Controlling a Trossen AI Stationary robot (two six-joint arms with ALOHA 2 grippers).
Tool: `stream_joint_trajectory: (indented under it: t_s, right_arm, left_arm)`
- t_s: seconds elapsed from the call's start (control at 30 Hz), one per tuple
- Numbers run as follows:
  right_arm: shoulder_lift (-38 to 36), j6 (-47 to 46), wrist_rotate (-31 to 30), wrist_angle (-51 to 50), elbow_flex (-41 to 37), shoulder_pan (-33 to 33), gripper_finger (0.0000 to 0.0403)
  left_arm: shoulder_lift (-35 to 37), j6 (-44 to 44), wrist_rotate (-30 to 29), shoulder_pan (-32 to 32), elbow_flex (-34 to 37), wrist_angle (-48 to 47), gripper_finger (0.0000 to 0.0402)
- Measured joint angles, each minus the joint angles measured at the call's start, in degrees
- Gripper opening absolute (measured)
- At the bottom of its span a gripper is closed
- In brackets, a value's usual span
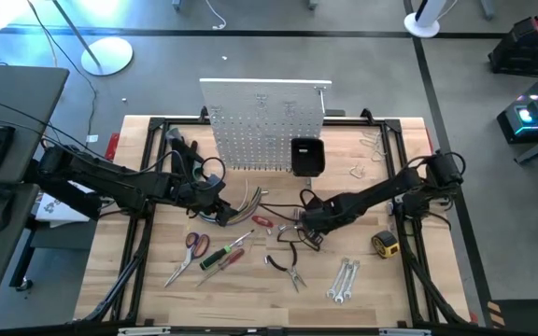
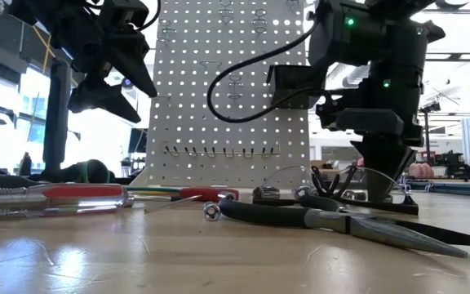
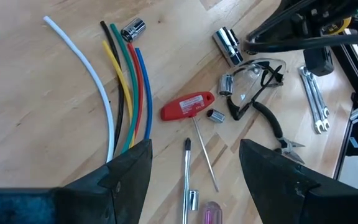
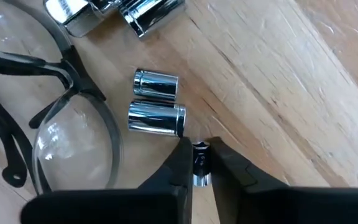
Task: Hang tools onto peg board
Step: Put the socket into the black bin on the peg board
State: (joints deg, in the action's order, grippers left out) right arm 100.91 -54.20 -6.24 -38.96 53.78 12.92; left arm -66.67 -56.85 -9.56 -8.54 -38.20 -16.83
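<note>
Your right gripper (image 4: 199, 163) is down at the table (image 1: 157, 289) near its middle, fingers pinched on a small chrome socket (image 4: 200, 163) that stands between the tips. Just beside it lie 2 more chrome sockets (image 4: 156, 101), touching each other, next to clear safety glasses (image 4: 55, 118).

Your left gripper (image 3: 194, 168) hangs above the table left of centre with its fingers partly open and nothing between them. Below it you can see the bundle of coloured cables (image 3: 124, 87), a red T-handle driver (image 3: 188, 107) and a loose socket (image 3: 133, 29).

The peg board (image 1: 264, 126) stands upright at the far edge of the table. Its small black bin (image 1: 307, 156) sits at the board's lower right; you cannot tell what is inside it.

The other tools lie flat on the wood: red-handled scissors (image 1: 191, 250), 2 screwdrivers (image 1: 224, 257), black-handled pliers (image 1: 286, 269), 3 silver wrenches (image 1: 344, 282) and the yellow tape measure (image 1: 386, 245). Some metal hooks (image 1: 367, 145) lie right of the board.
</note>
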Motion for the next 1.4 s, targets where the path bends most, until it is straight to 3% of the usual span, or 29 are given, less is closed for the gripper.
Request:
stream_joint_trajectory:
  t_s: [0.23,0.5,0.67,0.9,1.13,1.4]
  right_arm:
    - [-6.6,0.0,-2.3,-4.6,-0.6,1.1,0.0017]
    - [-20.9,-2.6,-11.5,-10.7,-0.4,1.0,0.0017]
    - [-29.8,-0.3,-18.1,-2.2,-0.4,1.0,0.0017]
    - [-33.0,18.3,-22.4,24.8,-0.2,-1.4,0.0017]
    - [-32.7,20.6,-32.4,26.8,-0.2,-10.1,0.0017]
    - [-32.7,22.5,-22.6,27.8,-0.2,-16.4,0.0031]
  left_arm:
    - [0.0,0.5,0.0,0.3,0.0,0.3,0.0236]
    - [0.0,1.5,-0.1,0.3,0.0,0.2,0.0236]
    - [0.0,2.2,-0.3,0.3,0.0,0.2,0.0236]
    - [0.0,4.5,-1.4,0.3,0.0,0.1,0.0236]
    - [0.0,4.8,-1.7,0.3,0.0,0.0,0.0236]
    - [0.0,5.0,-1.7,0.3,0.0,0.0,0.0236]
